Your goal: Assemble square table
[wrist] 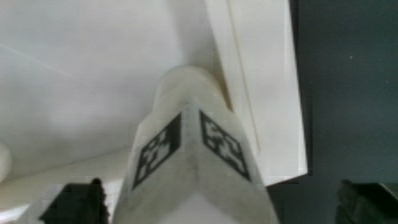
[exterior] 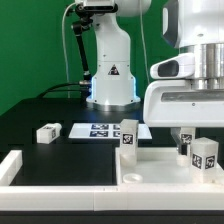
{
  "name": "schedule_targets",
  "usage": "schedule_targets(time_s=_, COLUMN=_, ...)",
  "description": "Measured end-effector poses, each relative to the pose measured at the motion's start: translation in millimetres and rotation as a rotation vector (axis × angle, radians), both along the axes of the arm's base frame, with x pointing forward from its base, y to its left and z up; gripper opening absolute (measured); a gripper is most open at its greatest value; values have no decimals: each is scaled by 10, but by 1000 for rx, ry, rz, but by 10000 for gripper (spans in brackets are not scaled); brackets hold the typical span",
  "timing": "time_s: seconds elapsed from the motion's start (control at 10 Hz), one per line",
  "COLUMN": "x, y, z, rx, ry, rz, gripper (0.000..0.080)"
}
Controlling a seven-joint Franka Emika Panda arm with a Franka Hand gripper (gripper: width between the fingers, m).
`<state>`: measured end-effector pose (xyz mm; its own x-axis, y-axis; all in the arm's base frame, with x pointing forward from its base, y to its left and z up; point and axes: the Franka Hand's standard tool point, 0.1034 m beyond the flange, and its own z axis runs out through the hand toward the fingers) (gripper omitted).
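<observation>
The white square tabletop (exterior: 160, 172) lies flat at the exterior view's lower right, its raised rim (wrist: 253, 60) next to the dark table. My gripper (exterior: 186, 138) hangs over its right part, open. In the wrist view a white leg (wrist: 192, 140) with two tags stands upright on the tabletop (wrist: 89, 60) between my dark fingertips (wrist: 80, 202), with a gap on each side, so nothing is gripped. Another tagged leg (exterior: 206, 157) stands behind it, slightly left. A third leg (exterior: 128, 136) stands at the tabletop's far edge. One more leg (exterior: 47, 132) lies on the black table to the left.
The marker board (exterior: 95, 130) lies flat behind the tabletop, in front of the robot base (exterior: 112, 75). Long white fence bars (exterior: 12, 166) run along the front left and the near edge. A green wall closes the back.
</observation>
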<state>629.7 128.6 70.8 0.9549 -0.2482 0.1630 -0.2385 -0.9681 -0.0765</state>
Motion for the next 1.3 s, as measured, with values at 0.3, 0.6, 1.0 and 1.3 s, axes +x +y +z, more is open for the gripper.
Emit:
schedule_targets(time_s=0.3, x=17, y=-95, z=6, rx=-63, ry=-6, rz=298, gripper=649)
schedule_targets(time_s=0.6, x=38, y=-179, z=13, rx=-91, ry=-15, rz=440, gripper=649)
schedule_targets(time_s=1.0, x=36, y=-193, z=2, rx=-76, ry=-11, rz=347, gripper=447)
schedule_targets(time_s=1.3, x=32, y=-194, z=-9, rx=-37, ry=-3, rz=127, gripper=287)
